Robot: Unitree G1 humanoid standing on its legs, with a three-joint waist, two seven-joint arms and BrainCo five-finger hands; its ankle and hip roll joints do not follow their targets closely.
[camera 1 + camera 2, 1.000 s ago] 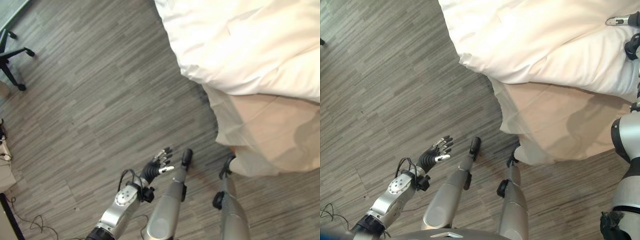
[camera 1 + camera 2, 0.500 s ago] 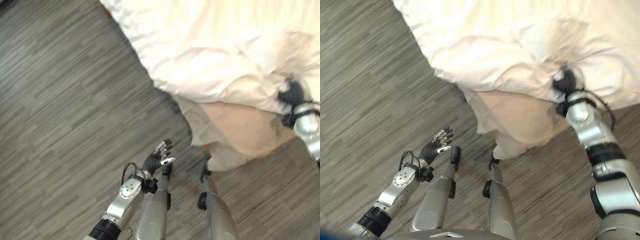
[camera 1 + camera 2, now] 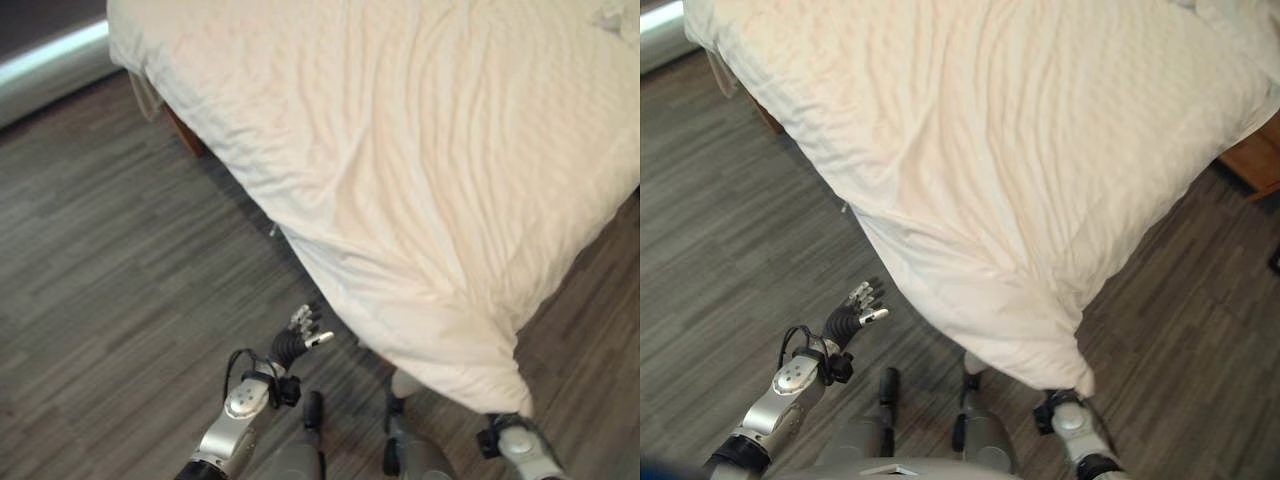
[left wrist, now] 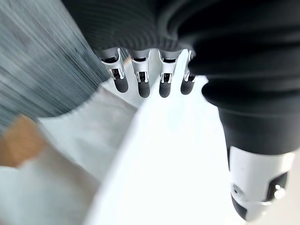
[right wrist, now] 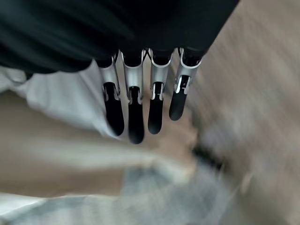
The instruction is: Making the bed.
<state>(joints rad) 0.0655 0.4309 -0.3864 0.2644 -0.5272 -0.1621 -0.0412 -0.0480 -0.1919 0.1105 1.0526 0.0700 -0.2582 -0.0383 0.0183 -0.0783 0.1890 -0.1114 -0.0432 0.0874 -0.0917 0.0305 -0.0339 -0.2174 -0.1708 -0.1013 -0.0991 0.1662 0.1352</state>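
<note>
A white duvet [image 3: 420, 180] lies spread over the bed, rumpled with long creases. Its near corner [image 3: 1065, 365] hangs in a point off the bed's edge. My right hand [image 3: 1052, 408] sits just below that corner, at the bottom of the eye views. In the right wrist view its fingers [image 5: 136, 117] reach out straight, open, with pale cloth blurred past them. My left hand [image 3: 292, 343] hovers over the floor beside the bed's near side, open and holding nothing. The left wrist view has straight fingers [image 4: 143, 84] and white bedding beyond them.
Grey wood-look floor [image 3: 120, 260] runs along the bed's left and near sides. A brown bed frame corner [image 3: 185, 130] peeks from under the duvet. Brown wooden furniture [image 3: 1255, 160] stands at the right. A pale wall base [image 3: 50, 60] crosses the far left.
The camera has swung, bringing most of the bed top into view. My right arm has come down from the duvet's top to its hanging near corner. The left hand keeps its open pose.
</note>
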